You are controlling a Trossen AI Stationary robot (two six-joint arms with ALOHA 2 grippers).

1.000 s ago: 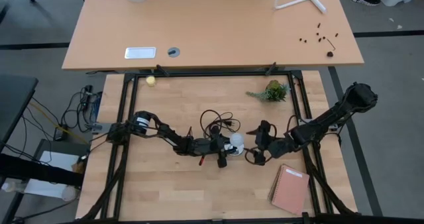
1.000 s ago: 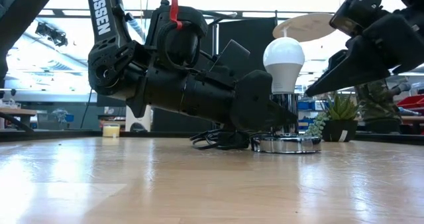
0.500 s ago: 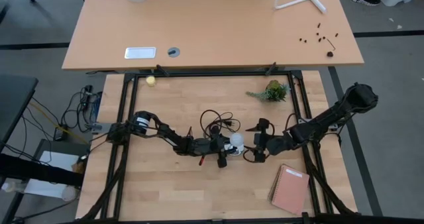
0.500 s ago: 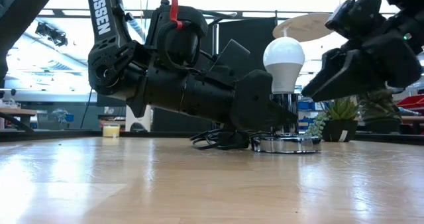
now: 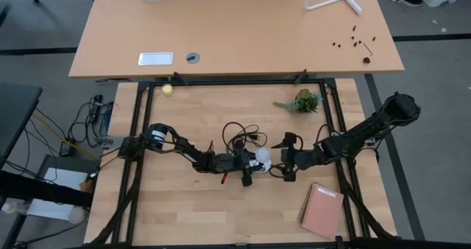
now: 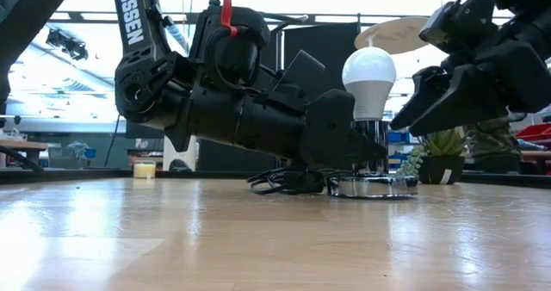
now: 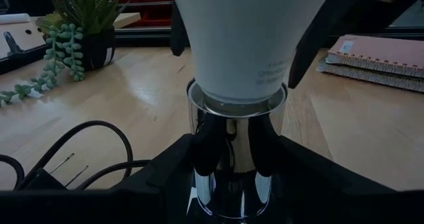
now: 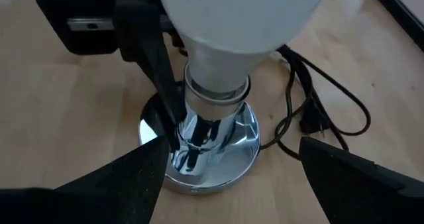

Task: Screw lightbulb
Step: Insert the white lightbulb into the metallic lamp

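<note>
The white lightbulb (image 6: 368, 80) stands upright in a chrome socket (image 8: 211, 128) whose round base (image 6: 372, 186) rests on the wooden table, near its middle. My left gripper (image 6: 353, 149) reaches in low from the table's left and is shut on the socket. My right gripper (image 8: 232, 158) comes from the table's right, slanting down, and is open. Its two fingers (image 7: 317, 32) stand apart just short of the bulb (image 7: 245, 38). My left gripper pinches the socket's chrome stem (image 7: 232, 151) between its two fingers, just under the bulb's neck. The fingers lie about level and come from the table's left. The socket stands upright with its round base on the table.
The socket's black cord (image 5: 239, 135) lies coiled just behind it. A small potted plant (image 5: 300, 101) stands far right, a pink notebook (image 5: 322, 210) lies near right, and a yellowish jar (image 5: 168, 89) sits at the far left. Black frame rails (image 5: 140, 131) border the table.
My right gripper has rolled about its own axis and swung a little toward the table's left, closer to the bulb; its fingers stay apart. The left gripper, socket and bulb have kept still.
</note>
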